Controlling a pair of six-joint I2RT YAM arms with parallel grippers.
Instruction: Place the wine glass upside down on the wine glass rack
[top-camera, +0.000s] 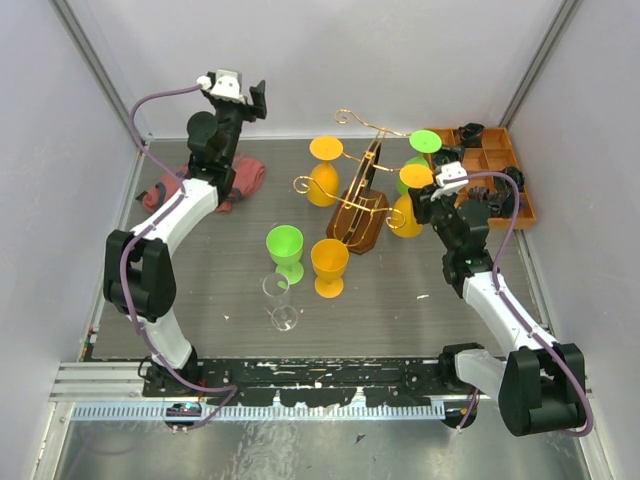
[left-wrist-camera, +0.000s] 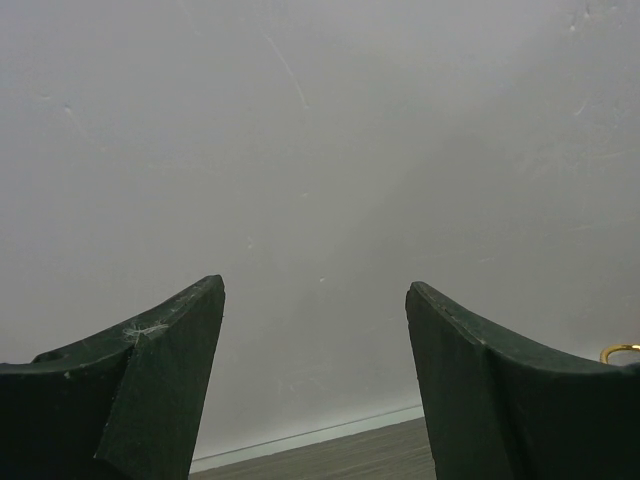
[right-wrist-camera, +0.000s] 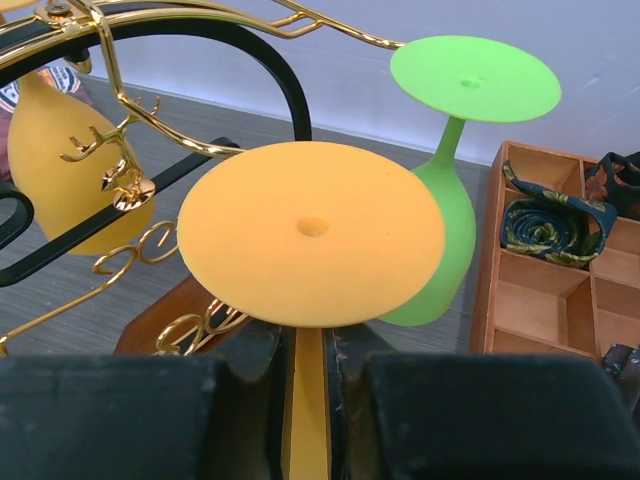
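**A:** What is hidden here?

**B:** Most of the orange wine glass (right-wrist-camera: 312, 230). The right wrist view shows only its round foot, facing up, and the stem below. The right gripper (right-wrist-camera: 308, 385) cuts off the bowl, and its jaws are closed on that stem.

**A:** Is it on the wine glass rack (top-camera: 360, 205)?

**B:** It is upside down just beside the rack's right side, near a gold arm. I cannot tell whether the foot rests on the wire.

**A:** And the left gripper (left-wrist-camera: 315, 290)?

**B:** It is raised toward the back wall (left-wrist-camera: 320, 150), jaws wide apart with nothing between them. Its camera catches little besides that wall.

**A:** What hangs on the rack?

**B:** A green glass (right-wrist-camera: 455, 190), inverted, behind the held one. A second orange glass (right-wrist-camera: 62, 150) hangs at the left with gold scrolls in front of it.

**A:** Any containers?

**B:** The orange tray (top-camera: 497, 158) stands at the right of the table (top-camera: 200, 300), partly behind the right arm. One compartment holds a rolled patterned tie (right-wrist-camera: 555, 222). Dark items lie in others, too cut off to name. A clear glass (top-camera: 281, 300) in front of the rack is hard to read.
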